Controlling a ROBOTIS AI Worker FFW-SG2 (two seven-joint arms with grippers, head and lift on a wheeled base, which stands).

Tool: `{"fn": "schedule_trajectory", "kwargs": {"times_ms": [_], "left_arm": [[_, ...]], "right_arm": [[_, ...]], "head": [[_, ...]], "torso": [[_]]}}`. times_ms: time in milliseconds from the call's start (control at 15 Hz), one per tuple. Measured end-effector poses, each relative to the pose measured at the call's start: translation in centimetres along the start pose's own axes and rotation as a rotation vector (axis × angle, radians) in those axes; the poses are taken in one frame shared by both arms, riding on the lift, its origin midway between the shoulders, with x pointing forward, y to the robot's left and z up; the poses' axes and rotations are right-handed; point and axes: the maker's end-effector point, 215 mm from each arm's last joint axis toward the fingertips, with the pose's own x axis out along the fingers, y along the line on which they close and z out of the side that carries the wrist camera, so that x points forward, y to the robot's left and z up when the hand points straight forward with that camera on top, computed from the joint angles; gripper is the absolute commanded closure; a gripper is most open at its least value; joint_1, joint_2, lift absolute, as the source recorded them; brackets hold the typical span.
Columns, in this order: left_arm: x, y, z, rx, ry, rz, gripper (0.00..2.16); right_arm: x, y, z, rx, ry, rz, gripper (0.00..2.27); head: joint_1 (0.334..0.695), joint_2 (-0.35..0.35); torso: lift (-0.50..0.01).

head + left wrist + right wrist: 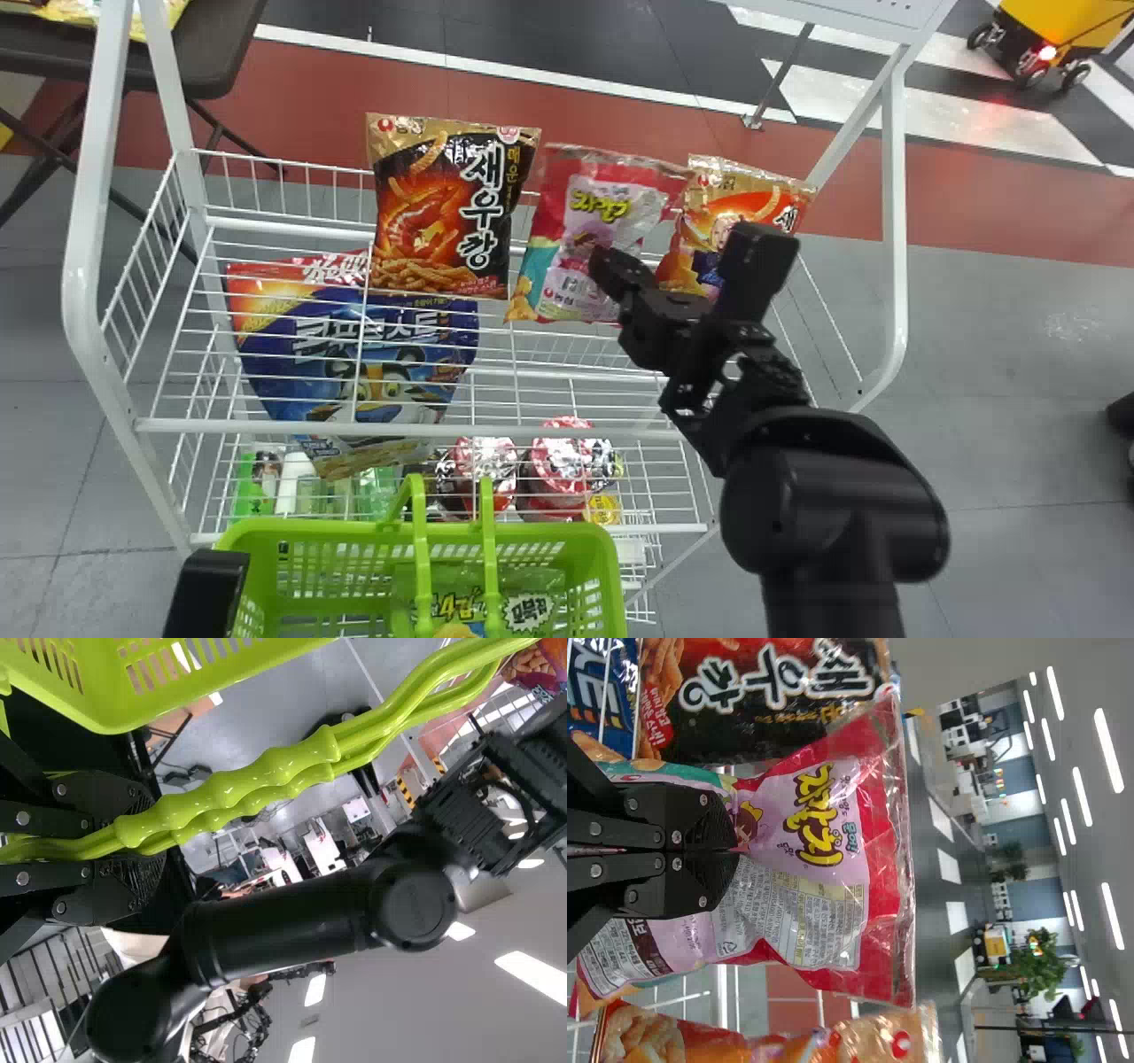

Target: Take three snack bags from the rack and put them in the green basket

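Note:
My right gripper (613,273) is at the pink snack bag (611,213) in the middle of the rack's upper basket shelf. In the right wrist view the right gripper (735,850) is shut on this pink bag (877,842), whose film creases around the fingers. A black-and-orange bag (443,204) stands to its left, an orange bag (709,208) to its right. At the lower left is my left gripper (205,594); the left wrist view shows the left gripper (146,846) shut on the handles of the green basket (310,536). A green-and-yellow bag (461,607) lies inside the basket.
A large blue cereal bag (354,354) lies left on the wire shelf (549,434). Red-lidded cups (558,461) and bottles sit lower down. White rack posts (84,221) rise on both sides, and the right arm (824,496) crosses the right part.

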Motion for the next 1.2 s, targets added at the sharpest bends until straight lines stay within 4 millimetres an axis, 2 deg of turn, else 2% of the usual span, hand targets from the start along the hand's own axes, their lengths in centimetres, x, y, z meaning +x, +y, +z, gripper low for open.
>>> {"fn": "schedule_trajectory", "kwargs": {"times_ms": [267, 400, 467, 533, 800, 933, 1200], "left_arm": [[-0.1, 0.2, 0.1, -0.002, 0.002, 0.008, 1.30], [-0.3, 0.4, 0.2, -0.003, -0.001, 0.015, 1.30], [-0.4, 0.5, 0.3, -0.001, -0.004, 0.018, 1.30], [-0.5, 0.5, 0.5, 0.001, -0.005, 0.019, 1.30], [-0.5, 0.9, 0.9, 0.005, -0.009, 0.026, 1.30], [-0.5, 0.9, 1.1, 0.004, -0.014, 0.025, 1.30], [-0.4, 0.9, 1.3, 0.008, -0.019, 0.028, 1.30]], "right_arm": [[-5.3, -0.3, 3.6, 0.006, -0.080, 0.033, 2.13], [-8.5, 0.6, 3.9, 0.021, -0.062, 0.072, 2.13], [-10.1, 1.1, 3.4, 0.030, -0.024, 0.083, 2.13], [-11.5, 1.7, 2.5, 0.039, 0.024, 0.092, 2.13], [-18.0, 4.4, -3.9, 0.093, 0.309, 0.132, 2.13], [-20.6, 5.1, -6.3, 0.117, 0.399, 0.140, 2.13], [-26.3, 7.0, -13.4, 0.209, 0.688, 0.172, 2.13]], "head": [[0.695, -0.350], [0.695, -0.350], [0.695, -0.350], [0.695, -0.350], [0.695, -0.350], [0.695, -0.350], [0.695, -0.350]], "torso": [[-0.010], [-0.010], [-0.010], [-0.010], [-0.009], [-0.009], [-0.009]]}}
